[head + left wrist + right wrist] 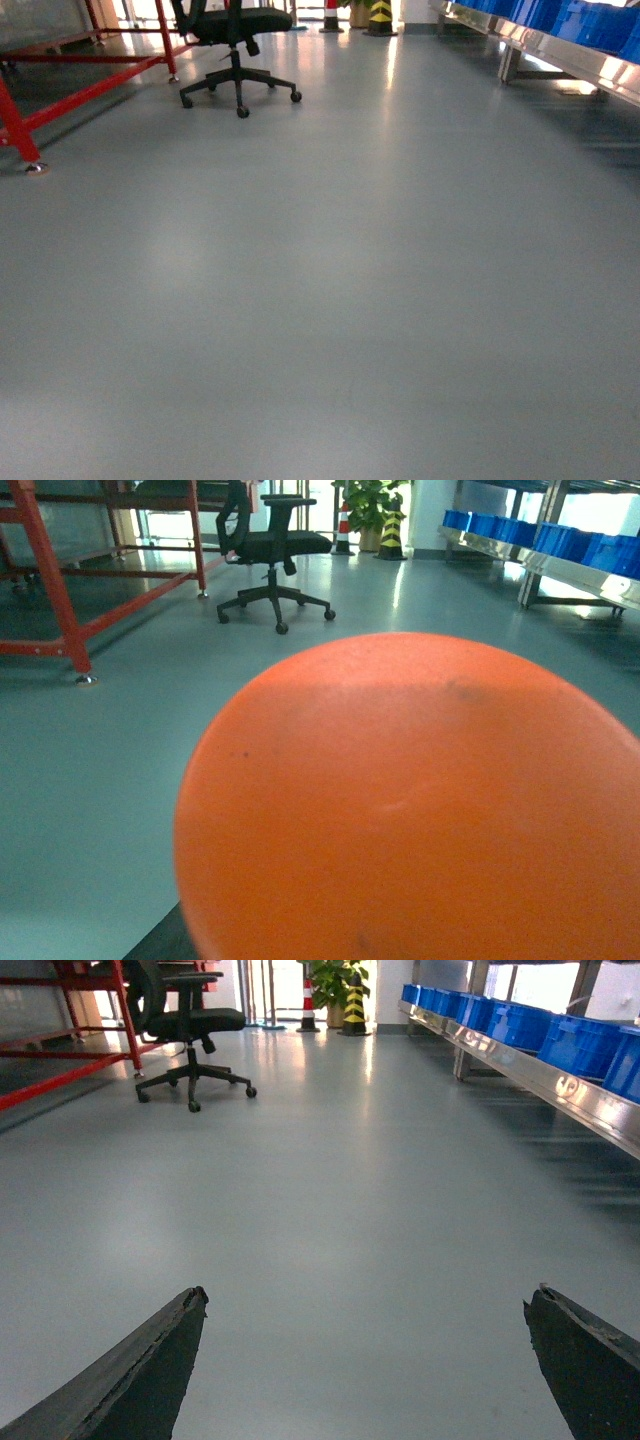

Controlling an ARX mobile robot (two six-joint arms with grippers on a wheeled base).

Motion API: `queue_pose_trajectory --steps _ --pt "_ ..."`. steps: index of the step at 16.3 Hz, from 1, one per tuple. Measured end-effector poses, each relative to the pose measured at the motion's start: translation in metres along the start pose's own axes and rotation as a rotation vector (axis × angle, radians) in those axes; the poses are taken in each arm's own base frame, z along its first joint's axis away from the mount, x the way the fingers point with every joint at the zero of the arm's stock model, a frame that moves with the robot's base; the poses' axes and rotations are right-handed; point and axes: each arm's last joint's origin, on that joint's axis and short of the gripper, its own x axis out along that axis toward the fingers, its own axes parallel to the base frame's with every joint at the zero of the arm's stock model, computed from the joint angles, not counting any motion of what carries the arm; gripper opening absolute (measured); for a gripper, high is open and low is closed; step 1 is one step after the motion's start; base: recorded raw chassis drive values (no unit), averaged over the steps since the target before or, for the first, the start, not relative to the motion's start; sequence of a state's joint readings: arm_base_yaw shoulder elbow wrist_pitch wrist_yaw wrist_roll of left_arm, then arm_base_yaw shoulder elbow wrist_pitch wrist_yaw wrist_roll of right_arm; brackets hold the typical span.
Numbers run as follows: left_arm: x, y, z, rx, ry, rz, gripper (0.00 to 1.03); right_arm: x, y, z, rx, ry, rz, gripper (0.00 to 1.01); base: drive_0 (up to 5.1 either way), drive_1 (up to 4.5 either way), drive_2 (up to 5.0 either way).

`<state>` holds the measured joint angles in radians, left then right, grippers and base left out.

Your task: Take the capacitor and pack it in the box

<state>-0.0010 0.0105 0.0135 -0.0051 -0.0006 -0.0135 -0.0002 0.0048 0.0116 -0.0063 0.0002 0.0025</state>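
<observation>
Glossy grey floor (pixel 330 300), painted metal and plastic around it.

The floor looked smooth and semi-glossy, mirroring window light. The red frame (pixel 70 90) was painted metal with a satin sheen. The office chair (pixel 235 40) had a black plastic base. The blue bins (pixel 540 1030) looked like glossy plastic on a polished metal rail (pixel 560 1085). The orange round thing (pixel 420 810) was matt, finely textured. The right gripper's fingers (pixel 130 1380) were matt black with rough edges.
</observation>
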Motion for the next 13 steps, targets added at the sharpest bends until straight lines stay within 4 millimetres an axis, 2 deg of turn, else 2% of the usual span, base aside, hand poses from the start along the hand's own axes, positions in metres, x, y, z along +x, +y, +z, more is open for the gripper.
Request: queue_pose_trajectory --steps 13 --pt "0.0 0.0 -0.0003 0.0 0.003 0.0 0.44 0.0 0.0 0.0 0.0 0.0 0.0 0.98 -4.9 2.48 2.5"
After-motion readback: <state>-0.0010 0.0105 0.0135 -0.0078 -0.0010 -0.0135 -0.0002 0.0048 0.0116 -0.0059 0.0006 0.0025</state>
